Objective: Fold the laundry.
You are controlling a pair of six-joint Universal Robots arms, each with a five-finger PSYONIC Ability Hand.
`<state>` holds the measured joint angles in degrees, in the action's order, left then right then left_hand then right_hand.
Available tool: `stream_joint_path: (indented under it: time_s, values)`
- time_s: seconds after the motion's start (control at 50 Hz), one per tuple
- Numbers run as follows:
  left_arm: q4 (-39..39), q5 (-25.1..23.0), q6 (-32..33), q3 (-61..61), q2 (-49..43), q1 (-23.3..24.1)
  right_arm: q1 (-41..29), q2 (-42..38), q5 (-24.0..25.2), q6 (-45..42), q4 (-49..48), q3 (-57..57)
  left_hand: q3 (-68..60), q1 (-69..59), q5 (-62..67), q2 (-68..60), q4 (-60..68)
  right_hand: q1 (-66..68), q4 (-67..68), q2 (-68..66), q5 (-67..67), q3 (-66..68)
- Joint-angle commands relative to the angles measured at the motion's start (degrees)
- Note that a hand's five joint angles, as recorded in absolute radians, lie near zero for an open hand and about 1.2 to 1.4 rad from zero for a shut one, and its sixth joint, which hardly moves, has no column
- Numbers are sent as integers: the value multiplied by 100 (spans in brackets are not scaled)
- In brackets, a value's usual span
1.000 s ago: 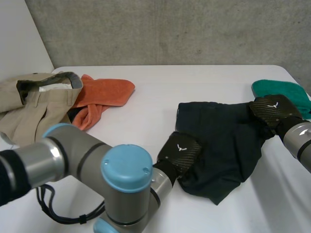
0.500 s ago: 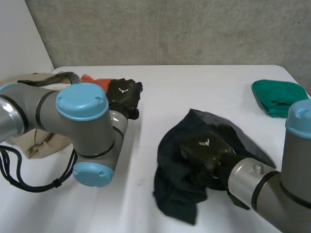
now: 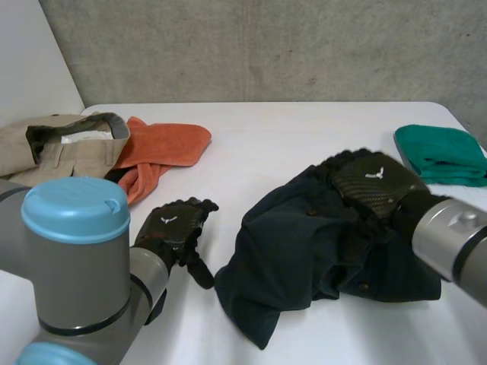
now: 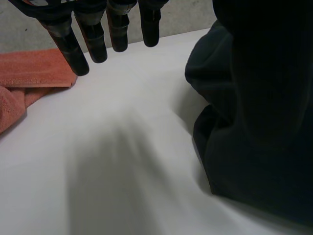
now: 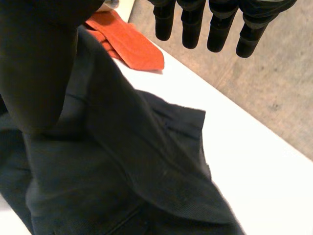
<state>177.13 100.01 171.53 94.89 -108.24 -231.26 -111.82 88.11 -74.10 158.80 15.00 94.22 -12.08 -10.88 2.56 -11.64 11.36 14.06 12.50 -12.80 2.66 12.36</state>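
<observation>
A dark navy garment (image 3: 293,251) lies crumpled in a heap on the white table (image 3: 266,133), right of centre. My right hand (image 3: 373,179) rests over its far right part. In the right wrist view its fingers (image 5: 210,24) hang straight above the dark garment (image 5: 127,166), holding nothing. My left hand (image 3: 175,226) hovers over bare table just left of the heap, apart from it. Its fingers (image 4: 98,36) are straight and spread, with the dark garment (image 4: 254,122) beside the palm.
An orange towel (image 3: 163,148) and beige trousers (image 3: 61,152) lie at the far left. The orange towel (image 4: 29,73) sits beyond my left fingertips. A folded green cloth (image 3: 441,152) lies at the far right edge. Bare table stretches between the piles.
My left hand came back from the orange towel to the table beside the dark garment and opened. My right hand moved to the garment's far right and opened; the heap lies wider.
</observation>
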Motion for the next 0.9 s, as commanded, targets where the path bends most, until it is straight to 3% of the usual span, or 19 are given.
stream_joint_path:
  time_s: [0.02, 0.08, 0.34, 0.48, 0.56, 0.6, 0.68, 0.7, 0.76, 0.84, 0.9]
  values:
    - [-47, 9, 47, 153, 66, -6, 54, 436, 141, -788, 574, -877, 119, -1, -167, 75, -47, -406, -250, 280, -266, -236]
    - [-47, -8, -15, 179, 4, 11, 151, 383, 176, -974, 636, -1203, 69, -51, -117, 25, 3, -406, -250, 280, -266, -236]
    - [111, 9, -59, -49, -707, 275, 310, -2348, 897, -1667, 637, -3092, -486, -606, 438, -530, 558, -79, 77, -46, 60, 90]
    - [295, 18, -120, -269, -1156, 380, 283, -3421, 897, -2336, 487, -3638, -1914, -2034, 1866, -1958, 1986, 292, 448, -418, 432, 462]
    - [313, 18, -120, -348, -1244, 424, 274, -3985, 932, -2416, 434, -3841, -3361, -3481, 3312, -3405, 3433, 460, 616, -585, 599, 629]
    - [339, 27, -120, -409, -1270, 407, 274, -4134, 950, -2416, 408, -3876, -4820, -4940, 4772, -4864, 4892, 728, 884, -853, 867, 897]
    - [445, 53, -85, -541, -1323, 398, 274, -4477, 967, -2398, 189, -4052, -6773, -6893, 6725, -6817, 6845, 2456, 2612, -2582, 2596, 2626]
    - [462, 53, -59, -585, -1332, 398, 266, -4547, 933, -2381, 84, -4122, -6792, -6912, 6744, -6836, 6864, 3977, 4134, -4103, 4117, 4147]
    - [506, 80, 11, -874, -1401, 354, 231, -4565, 906, -2319, -215, -4245, -6792, -6912, 6744, -6836, 6864, 6588, 6745, -6714, 6728, 6758]
    - [506, 88, 108, -1419, -1560, 293, 230, -4434, 599, -1951, -1260, -4526, -6792, -6912, 6744, -6836, 6864, 6594, 6750, -6720, 6734, 6764]
    - [533, 150, 345, -2200, -1657, 179, 230, -4163, -23, -1539, -2084, -4693, -6792, -6912, 6744, -6836, 6864, 6594, 6750, -6720, 6734, 6764]
